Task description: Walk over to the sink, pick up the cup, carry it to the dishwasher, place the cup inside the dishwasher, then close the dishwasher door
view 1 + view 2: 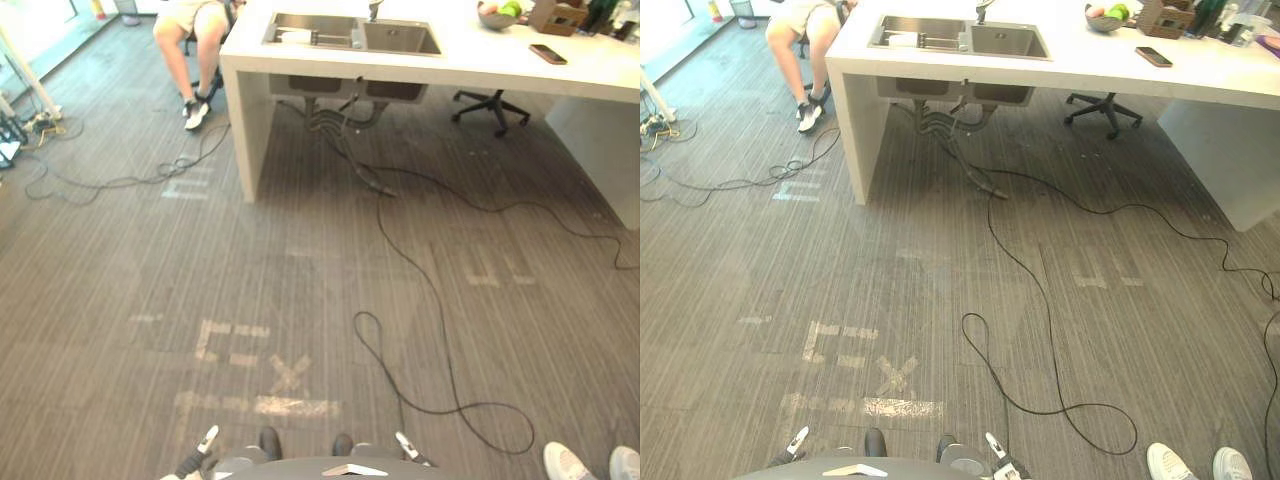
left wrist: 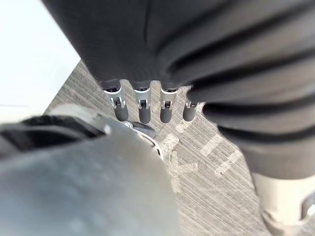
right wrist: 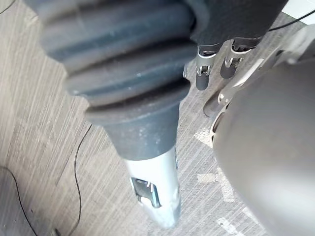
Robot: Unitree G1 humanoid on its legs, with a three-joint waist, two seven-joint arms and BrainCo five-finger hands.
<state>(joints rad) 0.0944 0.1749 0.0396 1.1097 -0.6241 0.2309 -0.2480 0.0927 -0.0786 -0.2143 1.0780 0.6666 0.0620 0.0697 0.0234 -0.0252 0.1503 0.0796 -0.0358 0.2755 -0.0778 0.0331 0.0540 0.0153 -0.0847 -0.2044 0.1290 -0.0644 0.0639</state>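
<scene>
A double steel sink (image 1: 350, 35) is set in a white counter (image 1: 470, 68) far ahead of me, with a faucet (image 1: 375, 9) behind it. A pale object (image 1: 294, 36) lies in the sink's left basin, too small to tell what it is. My left hand (image 1: 204, 441) and right hand (image 1: 409, 446) hang low at my sides, far from the sink. In the left wrist view the left hand's fingers (image 2: 143, 107) point straight down over the floor and hold nothing. The right hand's fingers (image 3: 204, 74) hang straight too, with nothing in them.
Black cables (image 1: 430, 300) loop across the grey floor between me and the counter. Tape marks (image 1: 262, 405) lie near me. A person (image 1: 195, 40) sits left of the counter; another person's white shoes (image 1: 572, 462) stand at the lower right. A phone (image 1: 548, 53), fruit bowl (image 1: 497, 15), chair base (image 1: 490, 105).
</scene>
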